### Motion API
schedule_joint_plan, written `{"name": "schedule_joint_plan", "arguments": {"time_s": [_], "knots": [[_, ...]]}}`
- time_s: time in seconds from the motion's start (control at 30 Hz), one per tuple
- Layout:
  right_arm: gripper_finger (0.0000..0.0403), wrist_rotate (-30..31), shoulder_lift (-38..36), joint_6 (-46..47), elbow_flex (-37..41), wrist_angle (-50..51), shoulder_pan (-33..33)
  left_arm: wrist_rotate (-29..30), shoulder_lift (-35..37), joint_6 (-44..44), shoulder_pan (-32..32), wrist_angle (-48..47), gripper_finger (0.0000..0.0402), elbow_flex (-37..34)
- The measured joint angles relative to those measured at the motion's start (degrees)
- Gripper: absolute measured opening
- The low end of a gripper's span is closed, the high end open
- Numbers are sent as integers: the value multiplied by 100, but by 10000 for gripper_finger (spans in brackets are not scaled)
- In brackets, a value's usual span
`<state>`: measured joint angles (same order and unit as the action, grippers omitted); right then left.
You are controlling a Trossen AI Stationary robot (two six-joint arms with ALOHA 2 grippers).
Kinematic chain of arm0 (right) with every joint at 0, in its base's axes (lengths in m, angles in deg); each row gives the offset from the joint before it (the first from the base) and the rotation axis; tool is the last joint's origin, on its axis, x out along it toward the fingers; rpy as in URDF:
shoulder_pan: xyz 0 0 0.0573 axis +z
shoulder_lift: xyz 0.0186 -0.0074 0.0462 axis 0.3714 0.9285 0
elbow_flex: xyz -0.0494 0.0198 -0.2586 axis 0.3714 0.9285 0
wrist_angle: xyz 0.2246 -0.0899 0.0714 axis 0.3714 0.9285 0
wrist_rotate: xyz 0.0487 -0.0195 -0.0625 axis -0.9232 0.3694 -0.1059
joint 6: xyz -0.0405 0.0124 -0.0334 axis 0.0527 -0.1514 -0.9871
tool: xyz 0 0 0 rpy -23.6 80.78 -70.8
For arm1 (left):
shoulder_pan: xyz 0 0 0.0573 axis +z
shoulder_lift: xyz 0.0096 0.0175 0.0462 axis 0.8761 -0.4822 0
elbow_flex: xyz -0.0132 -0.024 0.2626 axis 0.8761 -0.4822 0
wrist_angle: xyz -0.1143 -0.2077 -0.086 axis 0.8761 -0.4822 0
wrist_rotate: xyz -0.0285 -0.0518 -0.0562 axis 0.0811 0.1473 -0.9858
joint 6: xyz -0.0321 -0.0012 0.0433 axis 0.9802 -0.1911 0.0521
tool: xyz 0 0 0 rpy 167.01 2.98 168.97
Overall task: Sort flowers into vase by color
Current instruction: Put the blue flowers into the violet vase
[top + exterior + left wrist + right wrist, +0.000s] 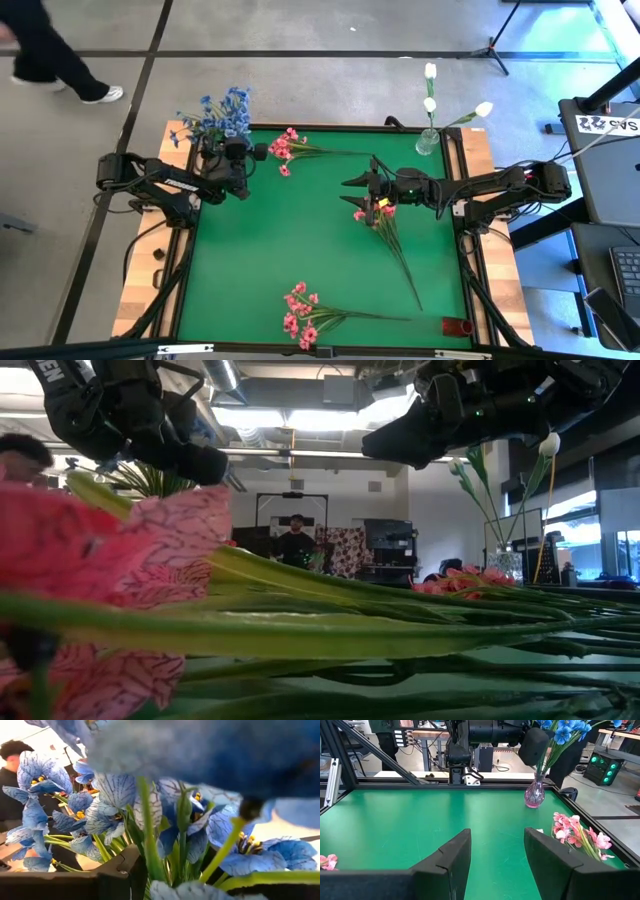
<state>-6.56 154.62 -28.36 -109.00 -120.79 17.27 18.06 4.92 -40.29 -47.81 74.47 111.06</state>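
Blue flowers (218, 118) stand in a pink vase (535, 795) at the table's far left corner. My left gripper (232, 160) is right beside them, open. Blue blooms (115, 795) and green stems (150, 850) fill its wrist view, with stems between its fingers. White tulips (430, 100) stand in a vase (427, 142) at the far right. Three pink sprays lie flat on the mat, one at the far side (285, 152), one at the near edge (305, 320) and one right of centre (392, 240). My right gripper (365, 185) hovers open over that last spray's blooms. My left gripper has blue flower stems (150, 850) standing between its open fingers (120, 870), level with the bunch above the vase. The blooms hide the fingertips, so I cannot tell whether they touch a stem.
A small red object (458, 327) sits at the mat's near right corner. Bare green mat (290, 235) lies in the middle of the table. A person (40, 50) walks past beyond the far left corner. A desk with a keyboard (625, 270) is to the right.
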Motion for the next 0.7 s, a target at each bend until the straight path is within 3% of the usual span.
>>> {"name": "schedule_joint_plan", "arguments": {"time_s": [0.7], "knots": [[182, 2, 0, 8, 0, 105, 2, -2, 0, -146, 142, -152, 155, 0]]}}
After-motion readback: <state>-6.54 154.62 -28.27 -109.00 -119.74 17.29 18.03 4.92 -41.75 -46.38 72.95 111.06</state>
